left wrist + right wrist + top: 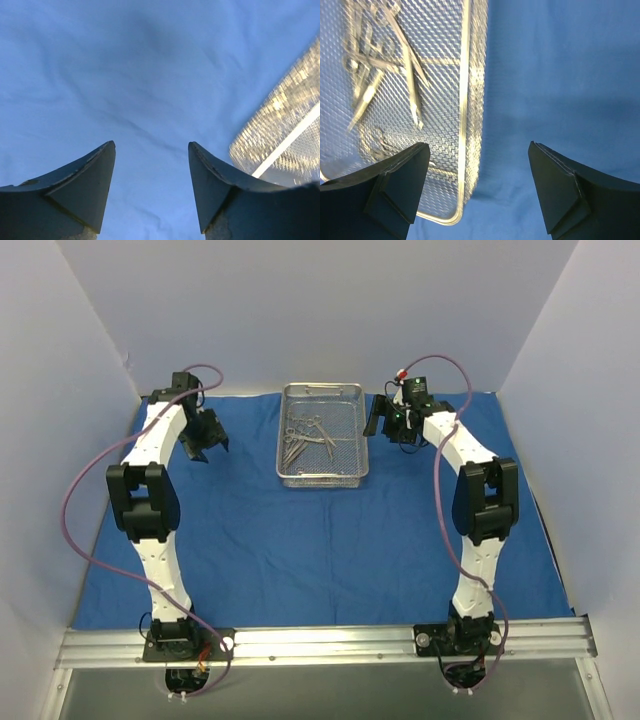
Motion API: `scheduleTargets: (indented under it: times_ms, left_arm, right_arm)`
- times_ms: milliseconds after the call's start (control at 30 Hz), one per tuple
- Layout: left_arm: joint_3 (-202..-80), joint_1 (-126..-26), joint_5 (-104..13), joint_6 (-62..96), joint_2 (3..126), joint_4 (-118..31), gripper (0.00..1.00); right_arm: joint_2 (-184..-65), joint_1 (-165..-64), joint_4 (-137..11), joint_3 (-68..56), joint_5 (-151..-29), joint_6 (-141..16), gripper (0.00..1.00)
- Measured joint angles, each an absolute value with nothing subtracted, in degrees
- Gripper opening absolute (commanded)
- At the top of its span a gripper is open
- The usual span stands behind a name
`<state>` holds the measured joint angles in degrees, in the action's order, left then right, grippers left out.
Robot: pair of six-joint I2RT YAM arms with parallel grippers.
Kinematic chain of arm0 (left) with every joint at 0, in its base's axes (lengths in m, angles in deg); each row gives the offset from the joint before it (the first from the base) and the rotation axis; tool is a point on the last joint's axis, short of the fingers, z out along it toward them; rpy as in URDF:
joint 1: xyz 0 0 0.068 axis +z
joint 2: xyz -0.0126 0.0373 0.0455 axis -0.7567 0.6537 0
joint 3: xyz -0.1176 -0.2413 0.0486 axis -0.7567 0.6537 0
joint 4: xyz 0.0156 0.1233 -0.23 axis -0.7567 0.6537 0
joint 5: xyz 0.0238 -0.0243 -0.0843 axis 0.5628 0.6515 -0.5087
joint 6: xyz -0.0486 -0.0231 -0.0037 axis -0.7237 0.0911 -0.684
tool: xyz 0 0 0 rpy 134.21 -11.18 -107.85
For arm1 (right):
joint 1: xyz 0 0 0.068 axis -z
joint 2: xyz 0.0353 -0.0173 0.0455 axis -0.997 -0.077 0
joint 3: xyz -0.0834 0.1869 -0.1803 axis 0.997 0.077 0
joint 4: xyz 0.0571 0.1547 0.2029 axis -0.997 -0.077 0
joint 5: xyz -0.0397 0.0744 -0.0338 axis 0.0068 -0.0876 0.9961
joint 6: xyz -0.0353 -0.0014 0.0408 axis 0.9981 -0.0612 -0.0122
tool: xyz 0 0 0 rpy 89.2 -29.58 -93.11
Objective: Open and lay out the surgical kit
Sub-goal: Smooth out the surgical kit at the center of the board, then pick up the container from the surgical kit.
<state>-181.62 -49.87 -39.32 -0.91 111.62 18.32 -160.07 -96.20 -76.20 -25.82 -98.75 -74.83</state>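
Observation:
The royal-blue cloth wrap (pixel 330 540) lies spread flat over the table. The silver wire-mesh tray (pixel 357 472) stands on it at the back middle, with several thin silver scissor-handled instruments (pixel 303 436) piled inside. My left gripper (pixel 208 445) is open and empty above the cloth, left of the tray; its wrist view shows cloth (pixel 150 75) and a tray edge (pixel 280 135). My right gripper (pixel 383 423) is open and empty just right of the tray; its wrist view shows the tray's rim (pixel 465 100) and instruments (pixel 410 75) between and beyond its fingers.
White enclosure walls (pixel 330 310) stand at the back and both sides. An aluminium rail (pixel 320 643) holding the arm bases runs along the near edge. Purple cables (pixel 75 510) loop beside each arm.

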Motion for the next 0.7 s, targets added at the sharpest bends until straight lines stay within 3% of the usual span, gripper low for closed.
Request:
scheduleTargets:
  times_ms: [167,400,700]
  left_arm:
    - [-178.1,-52.0,-44.5,-0.5,110.2,15.2,0.70]
    - [-178.0,-54.1,-49.2,-0.6,110.3,11.9,0.63]
    - [-186.6,-58.8,-54.4,-0.8,117.6,6.7,0.71]
  right_arm:
    - [-163.5,-96.5,-77.7,-34.3,-98.9,-73.8,0.82]
    - [-170.4,-96.7,-79.1,-40.6,-99.0,-72.4,0.75]
    - [-176.5,-98.1,-81.4,-41.3,-99.4,-71.8,0.61]
